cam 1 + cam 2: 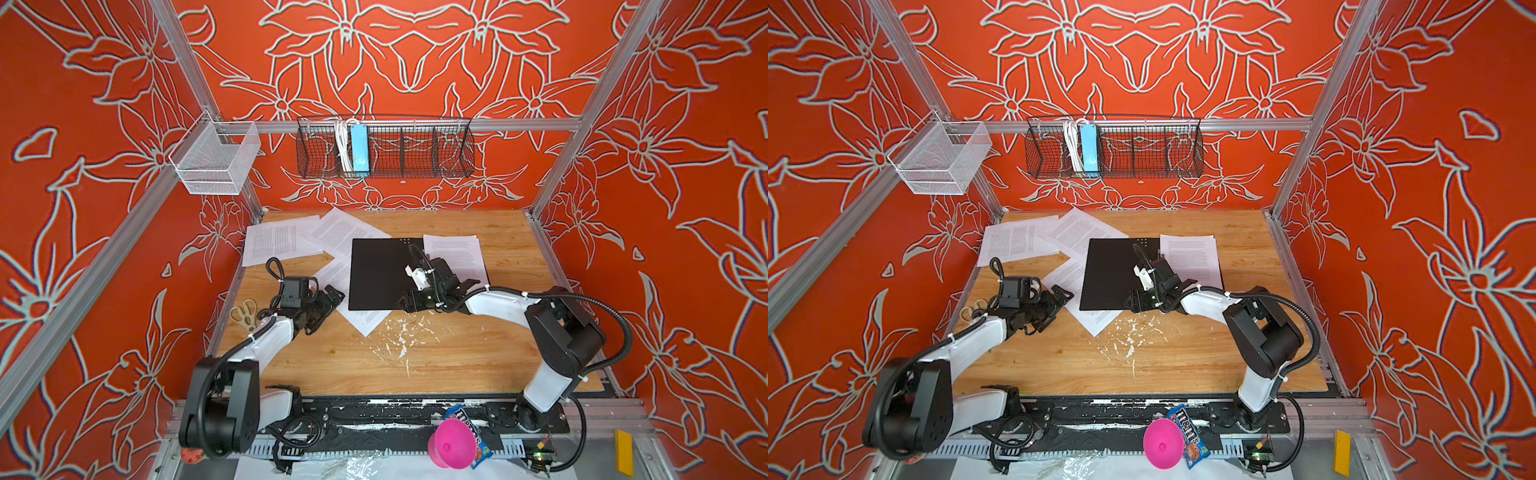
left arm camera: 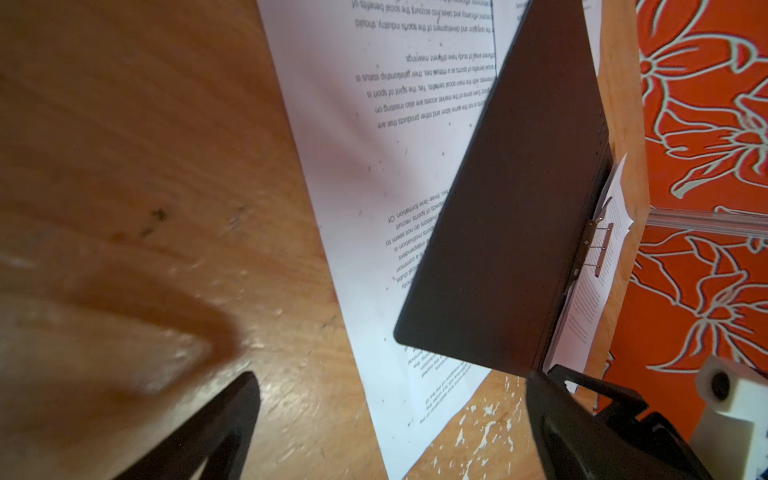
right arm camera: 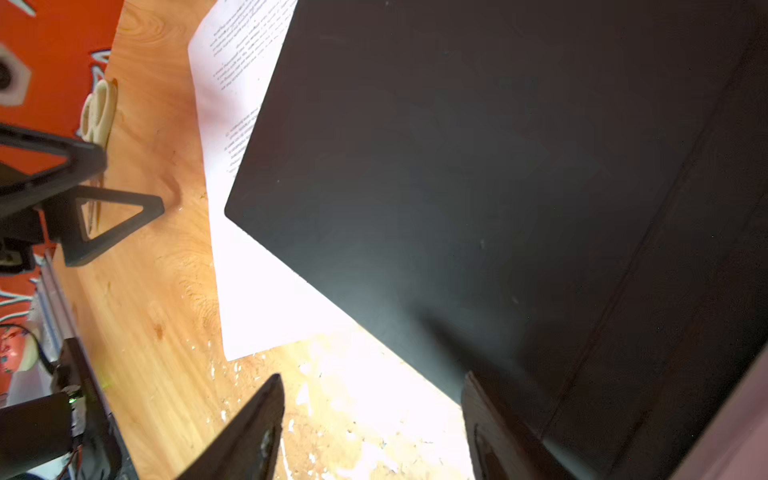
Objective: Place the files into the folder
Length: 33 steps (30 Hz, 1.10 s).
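The folder (image 1: 374,270) lies open in the middle of the table, black inside up, with its metal spine clip (image 2: 598,249) showing. A stack of printed files (image 1: 455,253) lies on its right half. More files lie loose: two sheets at the back left (image 1: 278,241) (image 1: 340,232) and one part-way under the folder's near left corner (image 1: 365,320) (image 2: 374,166). My right gripper (image 1: 405,301) (image 3: 374,419) is at the folder's near edge, jaws apart, one finger beside the black flap (image 3: 457,187) and nothing between them. My left gripper (image 1: 332,305) (image 2: 395,432) hovers wide open left of the folder.
Scissors (image 1: 245,313) lie at the table's left edge behind the left arm. On the back rail hang a black wire basket (image 1: 415,145) holding a light-blue power strip (image 1: 359,149) and a white mesh basket (image 1: 216,160). A pink funnel (image 1: 451,444) and candy bag (image 1: 469,419) sit in front.
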Motion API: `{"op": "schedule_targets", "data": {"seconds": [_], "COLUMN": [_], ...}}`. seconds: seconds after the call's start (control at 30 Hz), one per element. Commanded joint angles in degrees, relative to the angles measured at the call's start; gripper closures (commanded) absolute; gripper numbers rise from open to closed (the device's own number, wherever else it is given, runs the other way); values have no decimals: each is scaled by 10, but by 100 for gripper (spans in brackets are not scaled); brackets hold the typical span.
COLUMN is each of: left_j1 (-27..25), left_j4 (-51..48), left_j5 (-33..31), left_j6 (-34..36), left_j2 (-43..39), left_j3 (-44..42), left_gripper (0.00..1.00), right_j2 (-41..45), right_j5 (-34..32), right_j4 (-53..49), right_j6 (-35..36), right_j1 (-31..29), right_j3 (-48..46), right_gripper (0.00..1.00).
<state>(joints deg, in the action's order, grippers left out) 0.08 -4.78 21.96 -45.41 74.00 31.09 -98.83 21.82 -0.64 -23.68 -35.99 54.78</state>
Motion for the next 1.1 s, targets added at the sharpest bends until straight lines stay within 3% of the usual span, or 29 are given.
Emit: {"op": "schedule_targets", "data": {"seconds": [0.0,0.13,0.47,0.83,1.07], "left_j1": [5,6,5,5,4], "left_j4": [23,40,188,379,444], "left_j5": [18,7,55,127,126], "left_j6": [0,-14,-74,-149,-167], "left_j2": [41,92,181,204,200], "left_j3": [19,30,-5,-68,-119], "left_gripper": [1,2,3,3,2], "right_j2": [-16,-40,-83,-111,-118], "right_j5": [-2,4,37,85,100], "right_j4": [7,-2,-30,-20,-17], "right_j6": [14,14,9,-3,-9], "right_j1": [-1,-1,-1,-1,-2], "right_j3": [14,25,53,65,67], "right_gripper": [31,32,34,36,36]}}
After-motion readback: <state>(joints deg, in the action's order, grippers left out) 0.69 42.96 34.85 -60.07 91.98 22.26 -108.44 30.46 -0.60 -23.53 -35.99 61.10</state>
